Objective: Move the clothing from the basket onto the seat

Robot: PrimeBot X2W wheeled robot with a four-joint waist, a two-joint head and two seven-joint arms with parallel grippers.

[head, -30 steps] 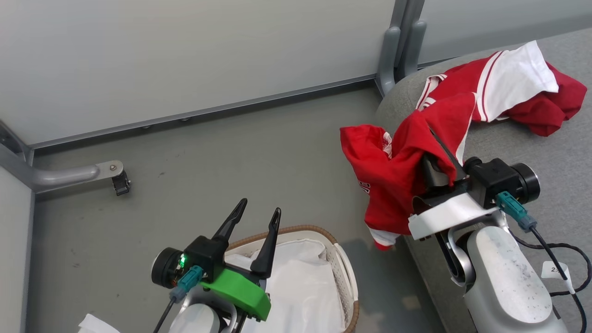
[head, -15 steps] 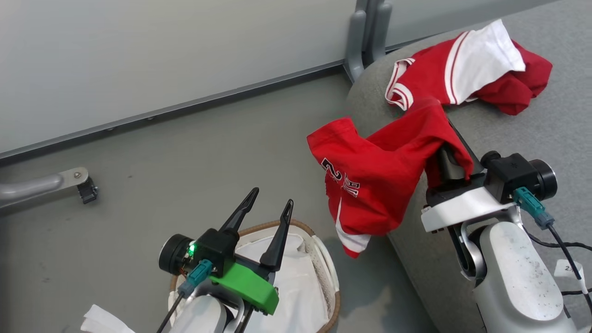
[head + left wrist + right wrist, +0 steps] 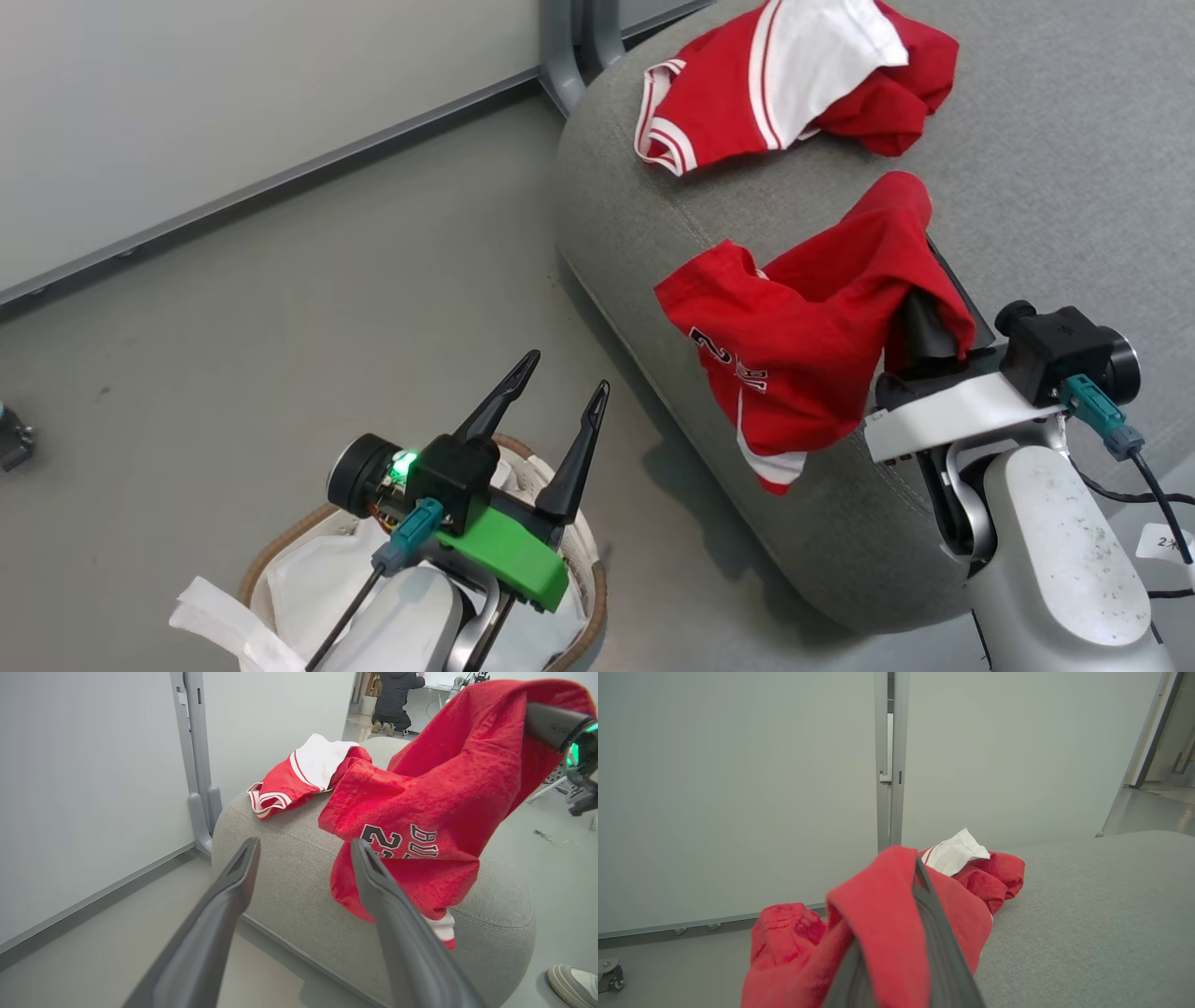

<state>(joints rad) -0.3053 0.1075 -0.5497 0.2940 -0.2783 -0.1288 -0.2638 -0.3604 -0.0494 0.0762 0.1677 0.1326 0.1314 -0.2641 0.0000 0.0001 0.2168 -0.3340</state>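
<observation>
One piece of the clothing, red with dark numerals (image 3: 803,345), hangs from my right gripper (image 3: 920,224), which is shut on it, over the front left edge of the seat (image 3: 1027,187). The cloth drapes over the fingertips; its striped hem dangles past the cushion's rounded side. The left wrist view shows the same garment (image 3: 434,788); in the right wrist view it (image 3: 878,919) wraps the shut fingers (image 3: 924,905). Another red and white garment (image 3: 747,93) lies crumpled on the seat farther back. My left gripper (image 3: 569,371) stands open and empty above the basket (image 3: 285,539), where white liner (image 3: 308,579) shows.
A grey partition wall with a metal post (image 3: 569,47) stands behind the seat. A caster (image 3: 14,443) sits at the far left on the grey floor. In the left wrist view a crouching person (image 3: 395,695) is far off and a shoe (image 3: 574,984) is near the seat.
The head camera has turned toward the seat. My right gripper has carried the numbered garment from beside the cushion's edge to over it. The left gripper stays open above the basket.
</observation>
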